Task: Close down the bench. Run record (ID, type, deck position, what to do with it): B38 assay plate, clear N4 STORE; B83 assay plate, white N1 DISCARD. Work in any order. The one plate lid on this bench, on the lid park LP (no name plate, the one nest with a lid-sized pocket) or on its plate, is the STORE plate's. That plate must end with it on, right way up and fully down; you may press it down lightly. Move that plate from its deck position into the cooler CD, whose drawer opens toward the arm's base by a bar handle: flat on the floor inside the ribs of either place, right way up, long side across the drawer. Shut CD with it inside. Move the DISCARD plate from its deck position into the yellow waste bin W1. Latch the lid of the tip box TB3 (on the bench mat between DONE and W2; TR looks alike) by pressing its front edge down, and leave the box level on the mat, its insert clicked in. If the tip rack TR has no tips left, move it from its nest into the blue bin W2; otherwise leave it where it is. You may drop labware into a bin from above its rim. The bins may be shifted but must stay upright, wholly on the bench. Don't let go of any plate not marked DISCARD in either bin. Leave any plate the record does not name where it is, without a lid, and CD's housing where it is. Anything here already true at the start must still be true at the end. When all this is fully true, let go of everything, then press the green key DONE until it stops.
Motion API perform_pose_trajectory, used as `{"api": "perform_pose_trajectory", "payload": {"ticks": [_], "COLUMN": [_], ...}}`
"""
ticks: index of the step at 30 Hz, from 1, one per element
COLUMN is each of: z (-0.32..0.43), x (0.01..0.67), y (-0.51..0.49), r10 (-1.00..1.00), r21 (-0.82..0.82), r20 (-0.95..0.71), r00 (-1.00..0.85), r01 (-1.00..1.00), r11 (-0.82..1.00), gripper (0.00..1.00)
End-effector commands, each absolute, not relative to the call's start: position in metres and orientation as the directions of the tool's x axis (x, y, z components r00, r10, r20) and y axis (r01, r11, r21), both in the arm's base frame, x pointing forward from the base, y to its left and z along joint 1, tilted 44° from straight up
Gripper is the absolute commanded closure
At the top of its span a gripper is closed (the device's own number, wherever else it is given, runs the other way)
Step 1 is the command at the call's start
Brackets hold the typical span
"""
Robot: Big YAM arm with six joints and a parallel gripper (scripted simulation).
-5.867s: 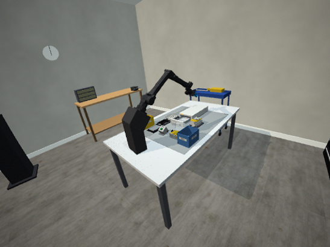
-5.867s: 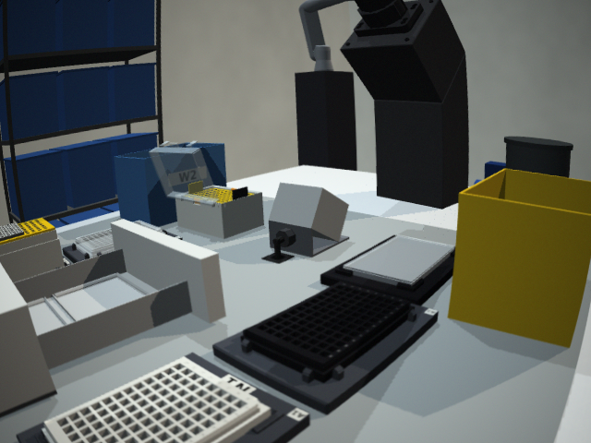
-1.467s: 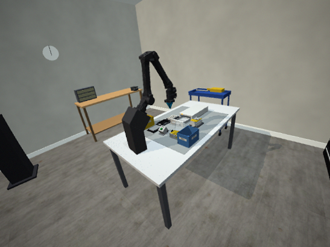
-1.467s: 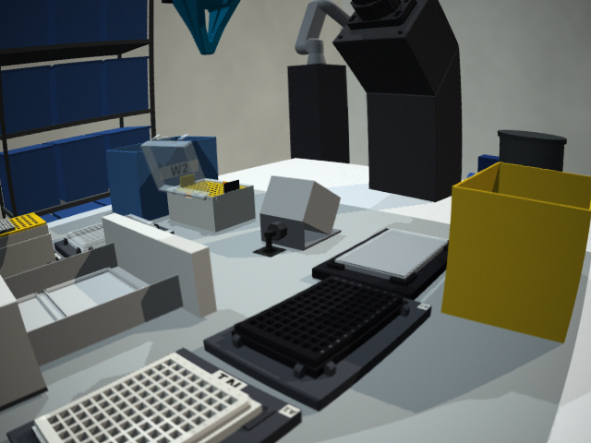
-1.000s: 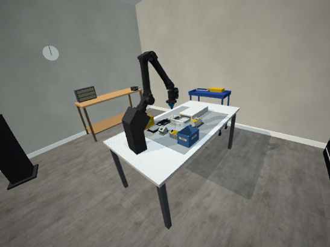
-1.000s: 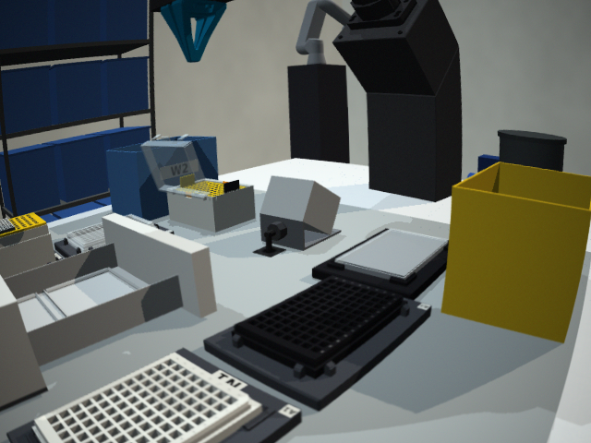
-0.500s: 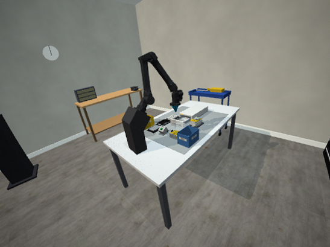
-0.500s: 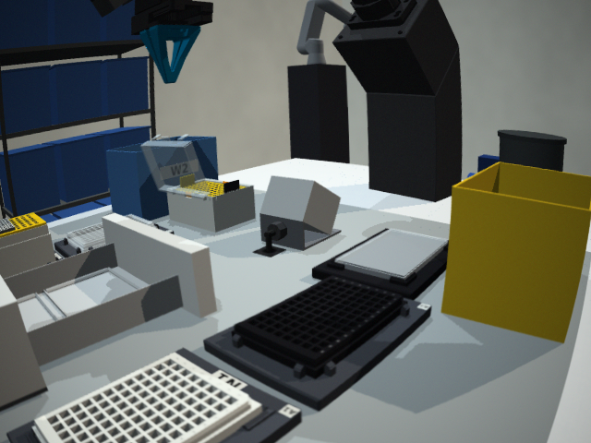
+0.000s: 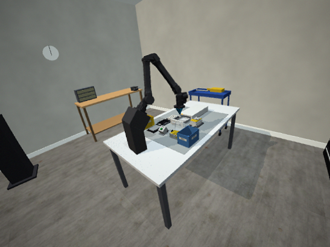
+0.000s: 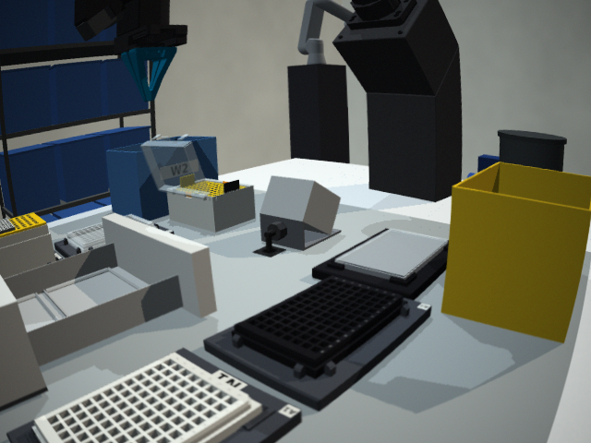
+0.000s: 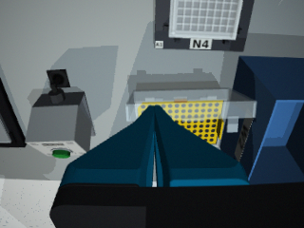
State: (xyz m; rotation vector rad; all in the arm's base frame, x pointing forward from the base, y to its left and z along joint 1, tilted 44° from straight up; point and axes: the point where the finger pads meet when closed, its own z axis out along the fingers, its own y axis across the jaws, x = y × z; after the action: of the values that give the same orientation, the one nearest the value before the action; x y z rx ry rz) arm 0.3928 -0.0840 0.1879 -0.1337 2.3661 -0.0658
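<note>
My gripper [image 9: 180, 113] [image 10: 150, 99] [image 11: 154, 114] is shut and empty, high over the bench; in the wrist view its tips overlap the tip box. Tip box TB3 [image 10: 193, 210] has its clear lid [image 10: 155, 164] standing open; its yellow insert [image 11: 190, 114] shows, whether clicked in I cannot tell. The clear plate [image 11: 205, 18] [image 10: 88, 236] sits at N4, no lid seen. The plate lid [image 10: 391, 252] lies on LP. The white plate [image 10: 143, 405] sits in its nest. Cooler drawer [image 10: 160, 257] is open, its floor bare. DONE [image 11: 61, 154] is green. Tip rack TR [image 10: 30, 221] shows partly.
Yellow bin W1 [image 10: 511, 257] stands upright beside LP. Blue bin W2 [image 9: 188, 136] [image 10: 128, 185] [image 11: 273, 76] stands upright beside TB3. A black plate [image 10: 319, 317] sits in a nest between LP and the white plate. A small black post [image 10: 270, 240] [image 11: 57, 85] stands beside the DONE housing.
</note>
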Motion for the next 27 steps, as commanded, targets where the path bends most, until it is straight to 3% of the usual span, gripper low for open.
{"api": "perform_pose_trajectory", "payload": {"ticks": [1,27], "z": [0.188,0.189], "x": [0.398,0.409], "y": [-0.092,-0.121], "r10": [-0.145,-0.147], "r21": [-0.109,-0.110], "r20": [-0.695,-0.702], "r00": [-0.704,-0.697], "r01": [-0.097,-0.097], "r11": [0.989,0.989], "gripper": [1.00,1.00]}}
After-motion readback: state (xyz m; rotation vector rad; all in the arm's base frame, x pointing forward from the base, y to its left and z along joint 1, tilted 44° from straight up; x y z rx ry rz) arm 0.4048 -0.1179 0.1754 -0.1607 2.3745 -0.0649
